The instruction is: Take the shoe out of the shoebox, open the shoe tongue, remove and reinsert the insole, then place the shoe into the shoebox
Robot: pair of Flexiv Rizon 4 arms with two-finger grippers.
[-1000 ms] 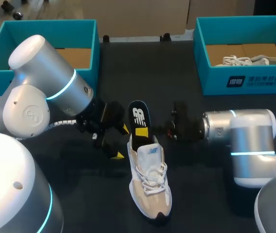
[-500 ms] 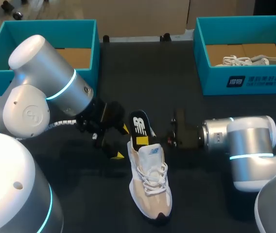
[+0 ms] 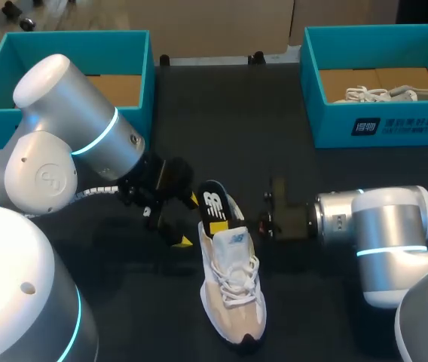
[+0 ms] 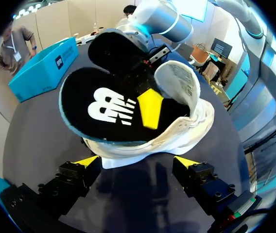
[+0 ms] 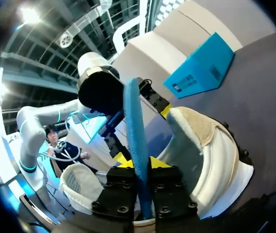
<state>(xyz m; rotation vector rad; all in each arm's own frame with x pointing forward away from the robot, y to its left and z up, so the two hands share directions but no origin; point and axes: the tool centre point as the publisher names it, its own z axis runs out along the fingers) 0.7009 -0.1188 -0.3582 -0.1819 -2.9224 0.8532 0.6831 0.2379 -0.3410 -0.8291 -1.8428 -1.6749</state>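
Right pincer (image 5: 142,164) is clamped tight on the insole (image 5: 134,121), which stands on edge with its lower end down in the shoe (image 3: 231,286). Left pincer (image 4: 137,161) is spread wide, just beside the heel at ten o'clock. The shoe lies on the dark surface (image 3: 221,113), toe at six o'clock, and the shoebox (image 3: 395,124) sits off at two o'clock.

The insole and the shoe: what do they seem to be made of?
The insole looks like soft foam under a matte black fabric top: its edge shows a thick blue layer, and it curves. The shoe seems to have a beige suede-like or textile upper with white laces and a padded collar; the exact fabric cannot be told.
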